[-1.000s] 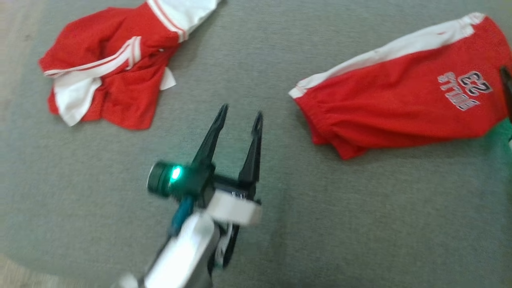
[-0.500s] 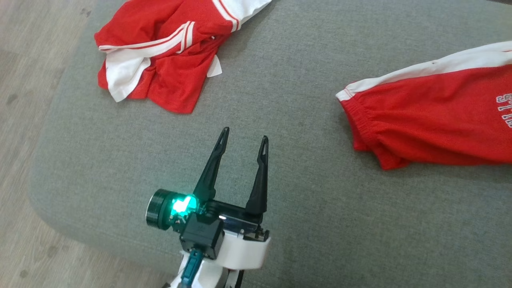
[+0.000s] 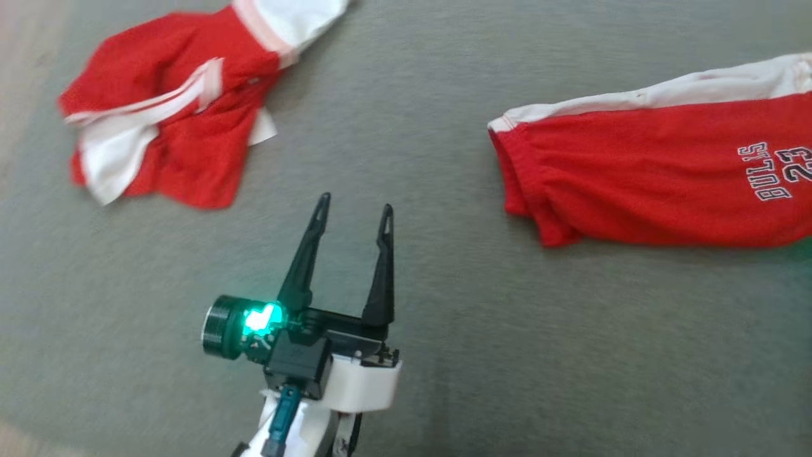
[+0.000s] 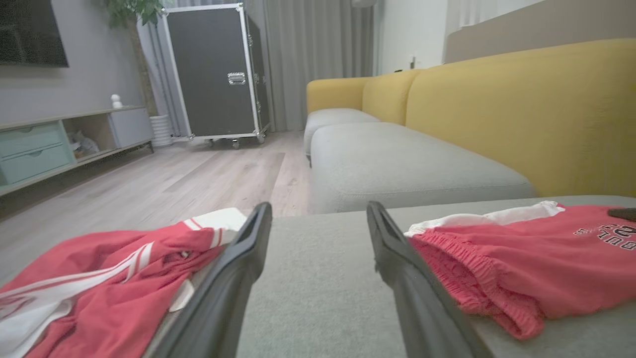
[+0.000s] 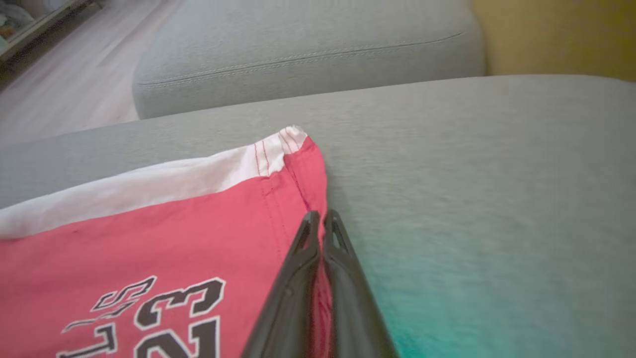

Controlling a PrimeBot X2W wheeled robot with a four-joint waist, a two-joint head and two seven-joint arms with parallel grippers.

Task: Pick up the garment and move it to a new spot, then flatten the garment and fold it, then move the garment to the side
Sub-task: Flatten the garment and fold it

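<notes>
Furthest left on the grey cushion [image 3: 444,355] lies a crumpled red-and-white garment [image 3: 171,127], untouched. Mid-frame the left gripper [image 3: 354,203] hovers with its fingers spread, holding nothing. To its right the folded red shorts [image 3: 653,184] run lengthwise left to right. The right gripper [image 5: 322,216], the farther one, is clamped on their right-hand edge.

Red shorts [image 5: 149,233], lying left of the right gripper [image 5: 321,215], are showing matt woven cloth, white band [image 5: 124,189] stitched. Grey cushion [image 5: 472,174] beneath is looking coarse, matt. Fingers [image 5: 293,298] are showing smooth, dark plastic.
</notes>
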